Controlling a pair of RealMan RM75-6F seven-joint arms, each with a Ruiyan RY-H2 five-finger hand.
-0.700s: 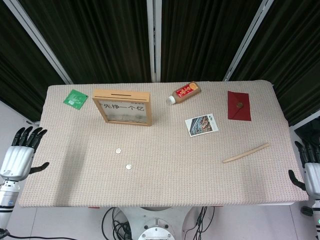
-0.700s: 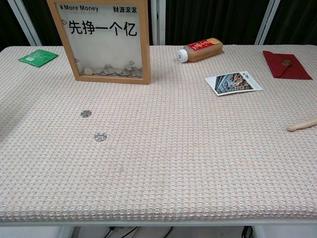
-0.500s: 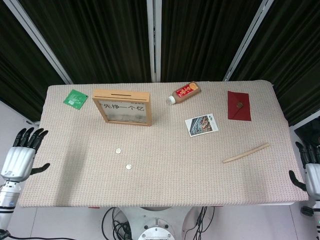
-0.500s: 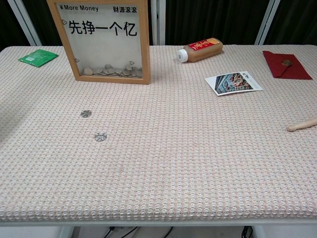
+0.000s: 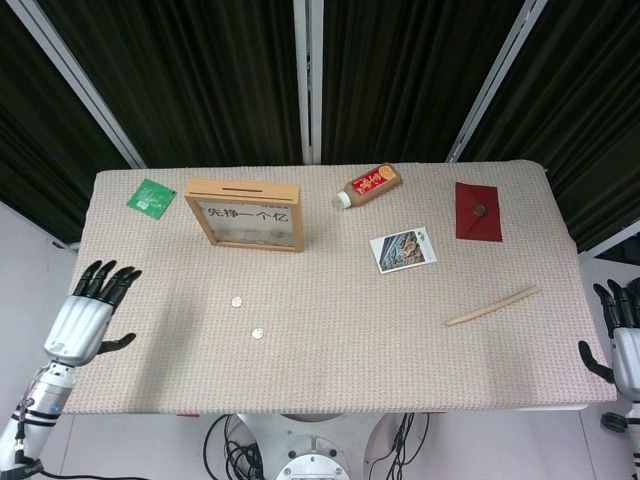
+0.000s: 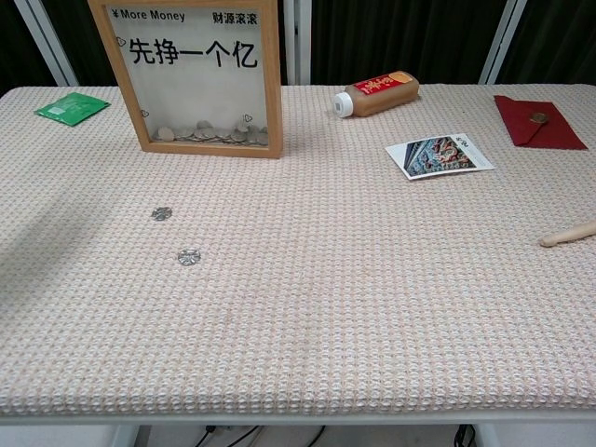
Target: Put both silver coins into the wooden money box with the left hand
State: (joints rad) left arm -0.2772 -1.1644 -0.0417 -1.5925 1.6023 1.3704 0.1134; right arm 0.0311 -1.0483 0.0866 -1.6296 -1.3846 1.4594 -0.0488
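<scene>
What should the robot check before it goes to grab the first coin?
1. Left hand holds nothing, fingers apart: ok.
2. Both coins lie flat on the table, near coin and far coin, apart from each other: ok.
3. Money box stands upright, slot on top uncovered: ok.
4. Nothing lies between the left hand and the coins: ok.
5. Right hand rests off the table's edge, out of the way: ok.
6. Whether the slot is wide enough for the coins: cannot tell.
</scene>
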